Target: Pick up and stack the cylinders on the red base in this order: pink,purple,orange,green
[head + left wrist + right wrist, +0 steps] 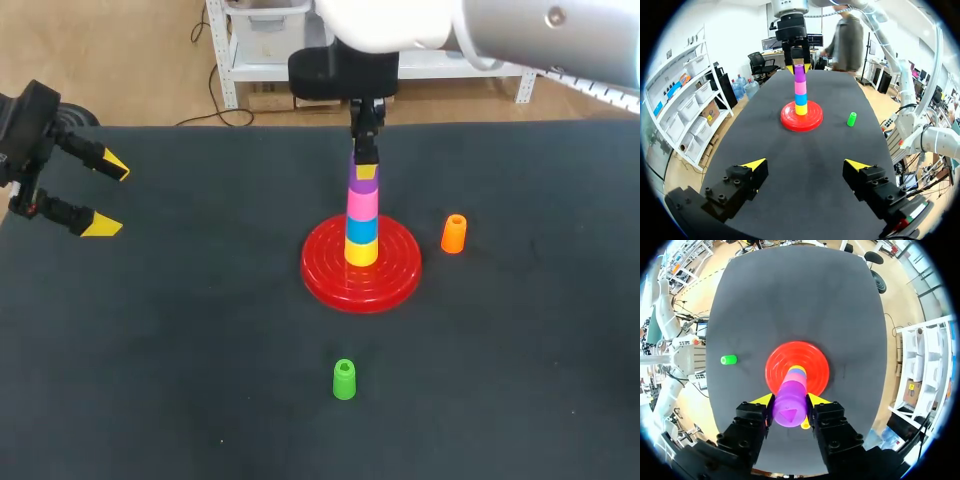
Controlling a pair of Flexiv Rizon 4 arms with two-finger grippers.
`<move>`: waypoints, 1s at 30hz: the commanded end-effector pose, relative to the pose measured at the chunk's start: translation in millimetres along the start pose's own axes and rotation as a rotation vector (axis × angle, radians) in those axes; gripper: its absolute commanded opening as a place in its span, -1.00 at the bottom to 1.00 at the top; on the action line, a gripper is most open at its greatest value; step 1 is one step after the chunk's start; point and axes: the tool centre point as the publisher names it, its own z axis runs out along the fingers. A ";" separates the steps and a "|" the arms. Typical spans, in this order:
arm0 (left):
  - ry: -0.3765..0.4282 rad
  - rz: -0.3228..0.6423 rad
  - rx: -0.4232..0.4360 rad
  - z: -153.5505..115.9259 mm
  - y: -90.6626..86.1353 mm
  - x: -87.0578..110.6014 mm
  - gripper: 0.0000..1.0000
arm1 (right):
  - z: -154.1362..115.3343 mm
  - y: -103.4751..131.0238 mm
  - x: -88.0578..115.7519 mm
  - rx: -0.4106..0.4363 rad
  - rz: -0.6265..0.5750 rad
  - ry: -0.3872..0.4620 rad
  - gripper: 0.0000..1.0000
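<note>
left gripper spread wide, holding nothing, well apart from everything; green cylinder upright, off the red base, on the near side of it from the right gripper; right gripper points straight down, pinching the purple cylinder, which sits atop the pink cylinder on the stack, axis vertical, directly under the fingers; orange cylinder upright just beside the base, low and to the side of the right gripper, far from the left one; judgement: purple looks seated, so orange is next; right arm nearer, top-down grasp.
</note>
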 end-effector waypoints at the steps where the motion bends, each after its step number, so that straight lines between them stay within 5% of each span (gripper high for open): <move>1: -0.002 0.002 -0.003 0.1 -1.0 0.9 1.00 | 10.6 1.7 3.1 0.004 0.003 -0.011 -1.00; 13: -0.002 0.002 -0.003 0.1 -1.0 0.9 1.00 | 9.6 1.9 1.2 0.018 0.000 -0.013 -1.00; 14: -0.002 0.002 -0.003 0.1 -1.0 0.9 1.00 | 9.0 2.2 0.8 0.022 0.000 -0.014 -0.26; 15: -0.002 0.002 -0.003 0.1 -1.0 0.9 1.00 | 8.1 2.7 0.2 0.027 -0.001 -0.015 0.68; 16: -0.002 0.002 -0.003 0.1 -1.0 0.9 1.00 | 7.3 3.1 -0.2 0.031 -0.001 -0.015 1.00; 30: -0.002 0.002 -0.003 0.1 -1.0 0.9 1.00 | -25.8 16.8 15.6 0.127 0.028 -0.057 1.00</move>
